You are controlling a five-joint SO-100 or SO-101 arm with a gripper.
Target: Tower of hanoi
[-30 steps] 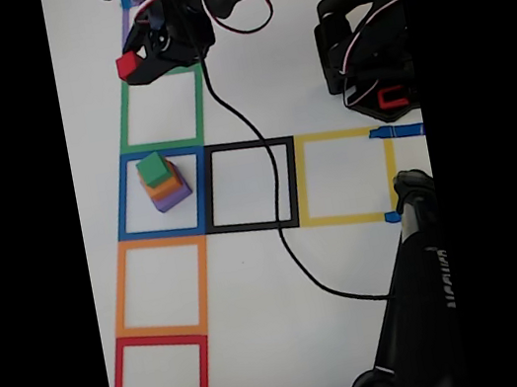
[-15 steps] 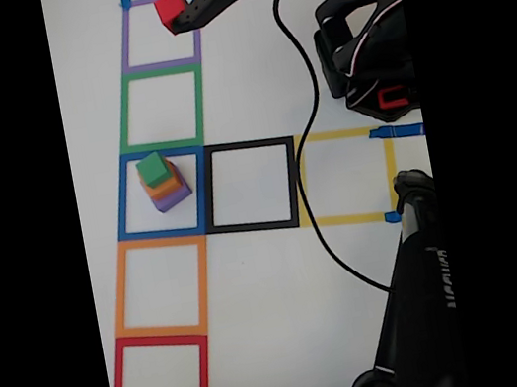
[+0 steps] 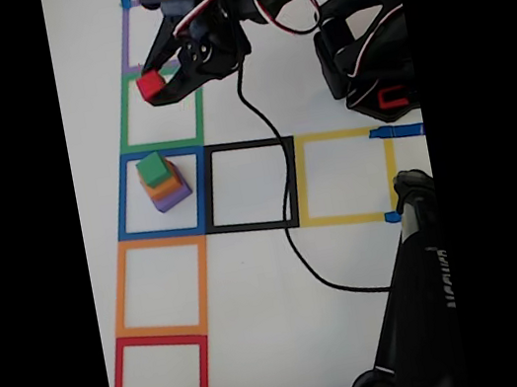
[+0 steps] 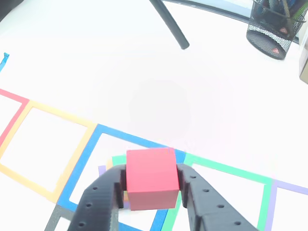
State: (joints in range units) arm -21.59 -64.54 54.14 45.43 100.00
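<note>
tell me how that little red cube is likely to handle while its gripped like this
The red cube looks rigid with flat faces, so the gripper pinching opposite sides probably holds it squarely. It seems smooth, so it might slip if the squeeze eases. Being small, it is probably light.

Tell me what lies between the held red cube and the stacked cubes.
In the fixed view, between the red cube and the stack lie bare table inside the green tape square and tape lines.
</note>
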